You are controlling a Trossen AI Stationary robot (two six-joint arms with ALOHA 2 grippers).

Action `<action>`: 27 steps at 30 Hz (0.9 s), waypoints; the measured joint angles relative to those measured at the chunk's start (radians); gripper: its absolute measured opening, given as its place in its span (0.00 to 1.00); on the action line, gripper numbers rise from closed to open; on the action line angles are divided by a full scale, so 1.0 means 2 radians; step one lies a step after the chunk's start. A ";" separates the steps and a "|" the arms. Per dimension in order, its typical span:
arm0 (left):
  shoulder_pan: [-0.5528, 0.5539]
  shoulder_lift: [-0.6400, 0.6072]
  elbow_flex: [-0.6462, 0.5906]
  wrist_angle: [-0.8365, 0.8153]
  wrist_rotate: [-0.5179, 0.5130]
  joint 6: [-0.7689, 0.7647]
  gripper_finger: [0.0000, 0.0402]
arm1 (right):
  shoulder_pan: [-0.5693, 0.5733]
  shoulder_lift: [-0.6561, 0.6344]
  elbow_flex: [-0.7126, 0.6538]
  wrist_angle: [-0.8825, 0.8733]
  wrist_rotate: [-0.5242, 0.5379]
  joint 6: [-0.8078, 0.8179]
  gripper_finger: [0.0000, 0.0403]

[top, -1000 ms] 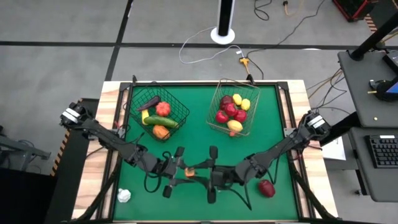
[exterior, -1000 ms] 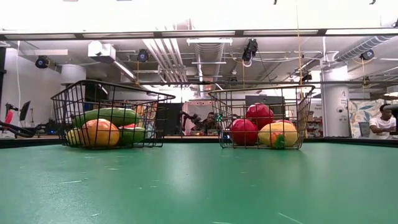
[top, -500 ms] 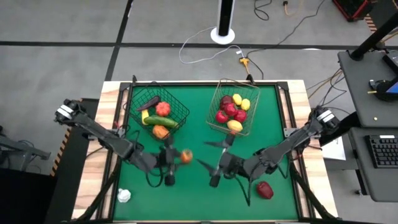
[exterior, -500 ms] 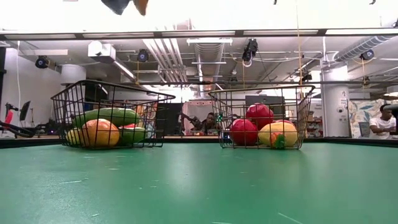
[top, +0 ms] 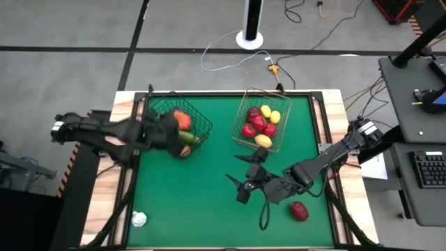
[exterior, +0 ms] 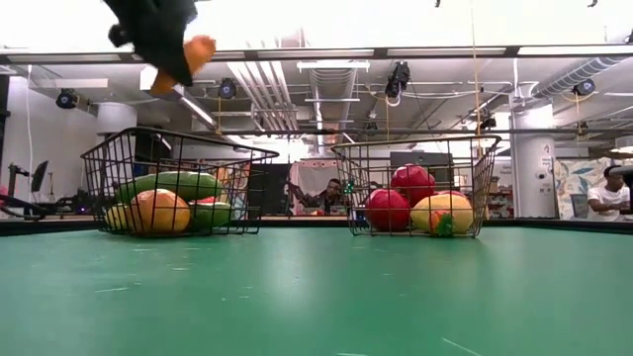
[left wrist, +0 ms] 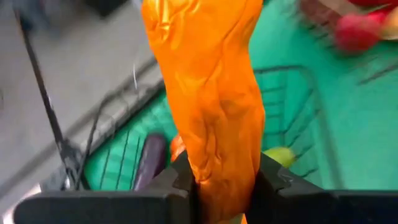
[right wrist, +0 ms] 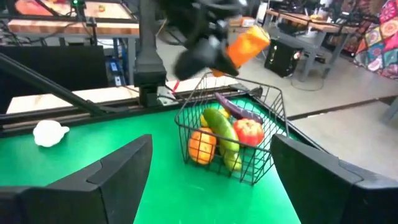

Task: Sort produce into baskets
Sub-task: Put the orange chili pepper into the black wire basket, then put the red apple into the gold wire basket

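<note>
High view: left gripper [top: 166, 130] above the dark wire basket [top: 203, 124] at the table's far left, blurred, fingers not distinguishable. Right gripper [top: 245, 180] low over the green mat [top: 209, 202] near the centre, fingers spread wide, nothing between them. Pale wire basket [top: 242, 115] far centre-right, loaded with red and yellow produce. Red fruit [top: 299, 210] loose on the mat beside the right arm; white piece [top: 139, 219] at the near left corner.

Low view: left gripper [exterior: 170, 61] at the upper edge, above the dark basket, partly cut off. Fingers pressed onto an orange piece [exterior: 198, 49], only its end protruding. Cucumber [exterior: 176, 183] lying level across the dark basket.

Left wrist view: fingers [left wrist: 180, 174] pinching the orange piece [left wrist: 208, 93] at its lower end; long axis running away from the fingers, over the dark basket. Far end cut off by the frame.

Right wrist view: own fingers [right wrist: 118, 171] wide apart, empty. Left gripper [right wrist: 205, 46] farther off over the dark basket, blurred, orange piece projecting sideways.
</note>
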 joint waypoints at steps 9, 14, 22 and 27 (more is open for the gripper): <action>0.163 0.004 -0.028 0.005 0.106 0.053 0.24 | 0.002 0.000 0.000 -0.009 -0.004 0.015 0.82; 0.172 0.011 -0.025 0.005 0.108 0.071 0.39 | 0.002 0.000 0.000 -0.026 -0.005 0.028 0.82; 0.166 0.011 -0.024 0.007 0.111 0.077 0.55 | 0.002 -0.001 0.000 -0.040 -0.006 0.053 0.82; 0.116 0.010 -0.026 0.027 0.121 0.056 0.57 | 0.007 -0.010 0.012 -0.118 -0.058 0.128 0.82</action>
